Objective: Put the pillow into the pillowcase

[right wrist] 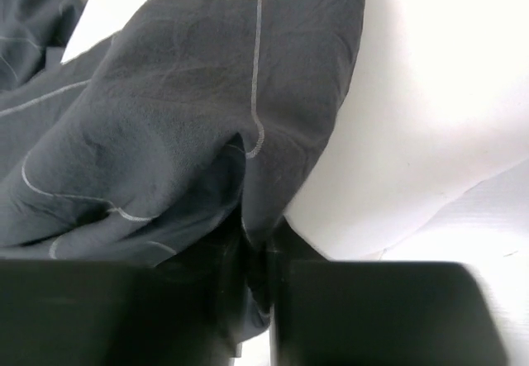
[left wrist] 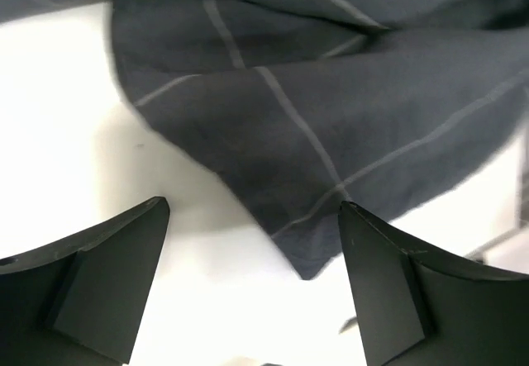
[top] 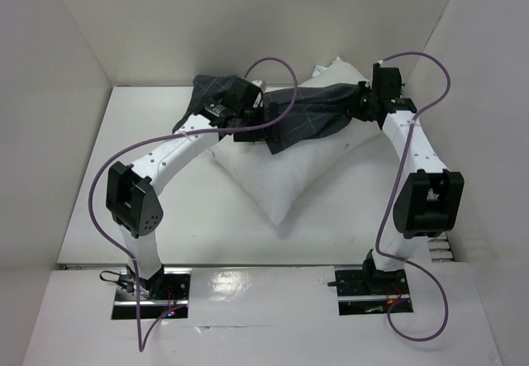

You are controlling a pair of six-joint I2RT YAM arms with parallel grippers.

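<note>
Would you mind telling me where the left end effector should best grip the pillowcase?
The pointed free corner of the pillowcase, straight ahead of the left end effector: it lies between the open fingers, while the right end effector pinches the far end.

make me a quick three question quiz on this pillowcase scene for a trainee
1. True or false: the left gripper is clamped on the pillowcase.
2. Which gripper pinches the checked cloth? A) left B) right C) both
3. Fill in: the pillowcase lies draped ___ the white pillow.
Key: 1 false, its jaws stand open. 2 B, the right gripper is shut on a fold. 3 over.
</note>
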